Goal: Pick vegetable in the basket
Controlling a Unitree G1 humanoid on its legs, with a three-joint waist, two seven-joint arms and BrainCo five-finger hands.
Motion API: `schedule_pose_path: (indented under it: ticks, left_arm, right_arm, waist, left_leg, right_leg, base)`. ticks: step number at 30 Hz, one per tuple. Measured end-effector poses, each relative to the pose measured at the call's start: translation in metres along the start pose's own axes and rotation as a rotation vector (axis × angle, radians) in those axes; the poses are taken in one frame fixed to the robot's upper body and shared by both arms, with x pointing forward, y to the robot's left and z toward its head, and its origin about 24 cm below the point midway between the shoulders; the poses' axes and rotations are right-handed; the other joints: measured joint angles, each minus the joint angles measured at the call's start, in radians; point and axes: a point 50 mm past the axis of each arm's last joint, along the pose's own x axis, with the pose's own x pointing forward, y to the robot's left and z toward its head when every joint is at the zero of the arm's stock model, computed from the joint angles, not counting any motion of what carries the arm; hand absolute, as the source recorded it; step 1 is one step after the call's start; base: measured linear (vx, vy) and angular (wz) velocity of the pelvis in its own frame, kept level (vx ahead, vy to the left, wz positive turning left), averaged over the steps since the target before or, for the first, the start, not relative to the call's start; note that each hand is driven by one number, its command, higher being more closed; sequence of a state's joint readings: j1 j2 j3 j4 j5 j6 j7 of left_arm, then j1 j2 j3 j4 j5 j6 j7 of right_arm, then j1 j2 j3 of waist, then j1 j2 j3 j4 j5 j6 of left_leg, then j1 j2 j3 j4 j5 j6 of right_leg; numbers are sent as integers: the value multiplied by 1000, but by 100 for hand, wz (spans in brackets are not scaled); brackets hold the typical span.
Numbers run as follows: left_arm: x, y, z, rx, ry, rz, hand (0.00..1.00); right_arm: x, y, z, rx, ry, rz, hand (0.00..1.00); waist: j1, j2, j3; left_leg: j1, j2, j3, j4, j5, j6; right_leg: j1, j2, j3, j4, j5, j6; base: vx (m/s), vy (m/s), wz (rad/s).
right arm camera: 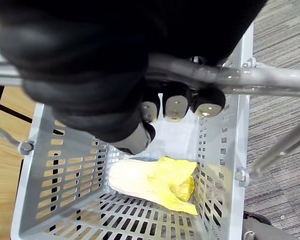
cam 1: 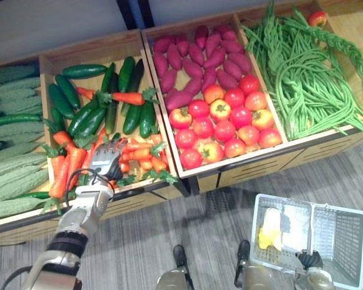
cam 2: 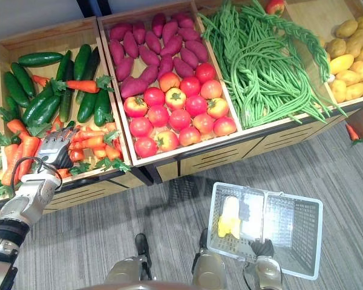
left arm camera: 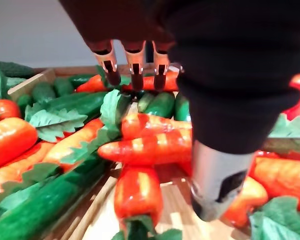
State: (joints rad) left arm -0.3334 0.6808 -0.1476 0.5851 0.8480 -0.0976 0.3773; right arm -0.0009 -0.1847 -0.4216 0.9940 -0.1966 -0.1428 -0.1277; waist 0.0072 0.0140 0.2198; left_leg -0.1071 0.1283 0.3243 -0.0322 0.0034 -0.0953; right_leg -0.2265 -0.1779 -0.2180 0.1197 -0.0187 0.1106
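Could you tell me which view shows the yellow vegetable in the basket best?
The right wrist view: the yellow vegetable lies close and whole on the basket floor. Both eye views show it small, under glare.

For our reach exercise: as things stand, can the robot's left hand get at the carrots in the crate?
Probably yes: the left hand hangs open just above the carrots, with nothing between them. The right hand grips the basket handle.

The left robot hand (cam 1: pixel 107 158) covers some of the carrots (cam 1: pixel 139 154) beneath it. The bitter gourds (cam 1: pixel 12 163) run off the left edge, the potatoes (cam 2: pixel 351 66) off the right. Glare washes out the pale vegetable (cam 2: pixel 230 219) in the basket (cam 2: pixel 290 232); only the right wrist view shows it to be a Chinese cabbage.
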Motion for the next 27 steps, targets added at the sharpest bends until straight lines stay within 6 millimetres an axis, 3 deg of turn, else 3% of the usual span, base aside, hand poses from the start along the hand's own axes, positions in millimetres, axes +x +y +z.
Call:
schedule_pose_path:
  ticks: [13, 23, 24, 27]
  left_arm:
    - [22, 27, -14, -2, 93, 94, 0]
    - [41, 58, -18, -8, 125, 217, 0]
    - [45, 64, -15, -10, 117, 241, 100]
    - [52, 69, -6, -2, 84, 255, 100]
  right_arm:
    - [5, 8, 22, -16, -68, 18, 100]
    - [7, 18, 42, -43, -143, 45, 100]
    - [7, 18, 44, -44, -151, 42, 100]
    - [7, 21, 45, -57, -161, 54, 100]
  waist:
    - [22, -19, 76]
    - [19, -70, 118]
    - [18, -71, 126]
    - [19, -80, 135]
  left_leg:
    - [-47, 3, 17, 5, 1, 1]
    - [-77, 6, 29, 19, 0, 0]
    - [-81, 6, 30, 20, 0, 0]
    - [-81, 5, 42, 21, 0, 0]
  right_leg:
    - [-58, 2, 11, 10, 1, 0]
    - [-101, 7, 66, 10, 17, -8]
    - [-105, 9, 71, 6, 26, -8]
    - [-112, 8, 93, 5, 36, -8]
  base:
    - [19, -6, -3]
    - [37, -12, -8]
    - [-1, 5, -4]
    - [-10, 15, -9]
